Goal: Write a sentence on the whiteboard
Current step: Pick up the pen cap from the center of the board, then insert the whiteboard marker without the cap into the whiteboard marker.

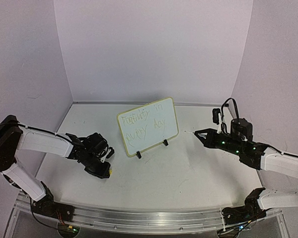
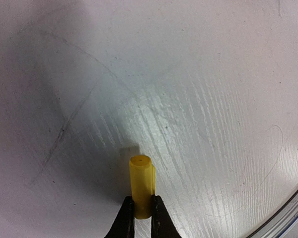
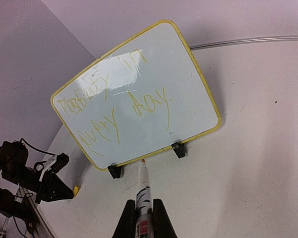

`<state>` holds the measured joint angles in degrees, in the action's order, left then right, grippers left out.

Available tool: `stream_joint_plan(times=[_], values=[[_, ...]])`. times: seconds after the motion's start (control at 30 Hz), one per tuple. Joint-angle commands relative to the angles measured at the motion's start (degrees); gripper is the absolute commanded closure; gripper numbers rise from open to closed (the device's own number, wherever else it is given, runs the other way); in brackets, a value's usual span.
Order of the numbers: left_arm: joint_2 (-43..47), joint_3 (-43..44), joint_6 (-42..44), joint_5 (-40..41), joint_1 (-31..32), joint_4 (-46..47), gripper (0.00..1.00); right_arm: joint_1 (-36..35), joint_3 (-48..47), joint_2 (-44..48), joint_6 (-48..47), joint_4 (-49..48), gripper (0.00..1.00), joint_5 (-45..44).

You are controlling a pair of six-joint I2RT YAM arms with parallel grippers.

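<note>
The whiteboard [image 1: 152,139] stands tilted on two black feet at the table's middle, facing the arms; it also shows in the right wrist view [image 3: 191,124]. The sentence [image 1: 139,118] runs in two faint yellow-green lines, roughly "Positivity in every day" [image 3: 149,104]. My right gripper [image 3: 143,203] is shut on a white marker pen [image 3: 143,186]. The marker's bare tip points at the board's lower rim, a little short of it. In the top view that gripper [image 1: 201,134] is right of the board. My left gripper [image 2: 142,201] is shut on a yellow marker cap [image 2: 141,181], low over the table at the left [image 1: 107,170].
Purple walls close the back and both sides. A metal rail [image 1: 139,218] runs along the near edge and shows as a curved edge in the left wrist view [image 2: 288,208]. The left arm [image 3: 44,178] appears at the lower left of the right wrist view.
</note>
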<state>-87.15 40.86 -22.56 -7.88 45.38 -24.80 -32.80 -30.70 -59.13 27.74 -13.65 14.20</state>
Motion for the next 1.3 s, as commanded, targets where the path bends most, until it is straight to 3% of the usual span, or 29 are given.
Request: stream_joint_plan(times=[0.0, 0.13, 0.37, 0.53, 0.7, 1.03, 1.27], values=[[-1.6, 0.71, 0.06, 0.28, 0.4, -2.75, 0.93, -0.09, -0.6, 0.37, 0.19, -0.3, 1.0, -0.72], [-2.17, 0.78, 0.07, 0.06, 0.49, -2.74, 1.0, -0.07, -0.68, 0.79, 0.11, 0.37, 1.0, -0.85], [4.0, -1.03, 1.2, -0.38, 0.86, 0.03, 1.0, -0.07, -1.42, -0.2, 1.17, 0.55, 1.0, 2.95], [10.68, -1.57, 5.46, -4.73, 1.37, 2.2, 1.0, -0.07, -3.57, -3.95, 1.35, 0.6, 1.0, 12.99], [14.52, -1.59, 5.78, -9.78, 2.6, 5.4, 1.0, -0.08, -7.16, -10.17, 2.39, 1.17, 1.0, 28.45], [11.25, 13.59, 13.98, -12.1, 5.87, -2.87, 1.0, -0.07, -16.83, -18.88, 4.34, 5.7, 1.0, 48.2], [5.2, 20.14, 25.23, -13.08, 8.95, -6.75, 1.0, -0.36, -21.78, -22.13, 2.77, 12.12, 1.0, 53.15]])
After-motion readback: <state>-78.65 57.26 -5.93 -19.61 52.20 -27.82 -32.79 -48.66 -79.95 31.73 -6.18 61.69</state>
